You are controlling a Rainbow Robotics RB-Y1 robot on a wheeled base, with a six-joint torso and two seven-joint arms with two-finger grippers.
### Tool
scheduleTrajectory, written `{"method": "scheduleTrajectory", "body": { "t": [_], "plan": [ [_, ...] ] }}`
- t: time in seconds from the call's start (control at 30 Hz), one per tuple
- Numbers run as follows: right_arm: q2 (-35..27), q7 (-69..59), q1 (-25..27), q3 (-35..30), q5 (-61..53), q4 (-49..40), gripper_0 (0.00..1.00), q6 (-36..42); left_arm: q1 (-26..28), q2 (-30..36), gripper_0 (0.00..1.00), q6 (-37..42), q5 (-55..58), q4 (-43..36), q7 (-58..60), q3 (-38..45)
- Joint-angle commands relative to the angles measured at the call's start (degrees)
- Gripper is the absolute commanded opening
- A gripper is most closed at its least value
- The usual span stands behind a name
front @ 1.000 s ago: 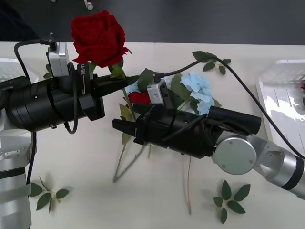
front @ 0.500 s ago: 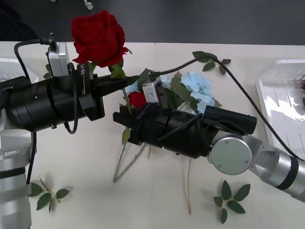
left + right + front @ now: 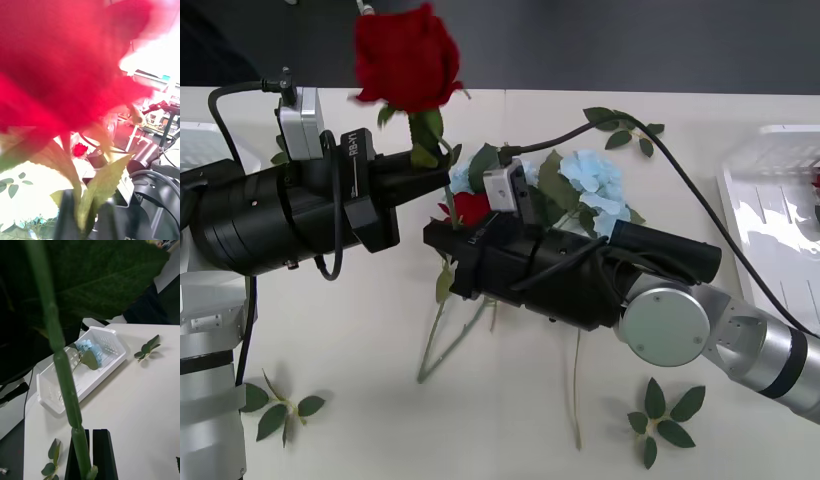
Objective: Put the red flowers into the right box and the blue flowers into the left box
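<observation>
1. Letting go of a red rose (image 3: 408,55) upright above the table's middle, my left gripper (image 3: 423,172) has its black fingers opening around the stem just under the bloom; in the left wrist view the bloom (image 3: 63,63) sits right up against the lens, with pale green leaves between the two dark fingers (image 3: 67,213).
2. I see my right gripper (image 3: 442,240) just beside and below the left one, its black fingers (image 3: 101,453) pressed together on the same rose's green stem (image 3: 62,363), lower down.
3. Behind the right arm I can make out another red rose (image 3: 470,206) lying on the table among leaves, touching a heap of blue flowers (image 3: 595,190); I cannot count how many blue clusters lie there.
4. Long green stems (image 3: 442,345) trail from that heap towards me, across the white table (image 3: 520,430).
5. I find the left box (image 3: 93,367) in the right wrist view, near the table's edge, with one blue flower (image 3: 90,348) lying inside it, stem along the ribbed bottom.
6. I see the right box (image 3: 770,210) at the table's right edge, well apart from both grippers, a speck of red at its outer rim.
7. Loose green leaf sprigs lie near the front left (image 3: 280,410) and front right (image 3: 665,415) of the table.
</observation>
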Motion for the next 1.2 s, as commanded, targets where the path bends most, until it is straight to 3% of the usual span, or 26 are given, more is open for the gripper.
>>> {"method": "scheduleTrajectory", "body": {
  "t": [0.03, 0.4, 0.73, 1.07, 1.2],
  "plan": [
    [-2.17, 2.50, -1.04, -0.70, 0.36, -0.98, 0.00, -1.04, -0.91, 0.04, 1.00, 0.14, 0.43, -1.74, -2.41, -0.22],
    [-5.60, 2.32, -1.04, -0.61, -1.40, -2.21, 0.00, -0.87, -0.91, 0.04, 1.00, 0.14, 0.43, -1.74, -2.41, -0.22],
    [-21.07, 2.41, 0.90, -5.62, -17.49, -9.94, 0.00, 0.63, -0.91, 0.04, 1.00, 0.14, 0.43, -1.74, -2.41, -0.22],
    [-23.53, 1.44, 19.88, -37.79, -24.96, -10.73, 0.00, 19.96, -0.21, -0.84, 1.00, -0.65, -2.73, -0.25, -2.41, 0.14],
    [-24.67, 0.83, 24.63, -46.84, -27.77, -8.97, 0.00, 26.11, -0.56, 1.27, 1.00, -0.65, -5.72, -0.16, -2.41, 0.75]
  ]
}}
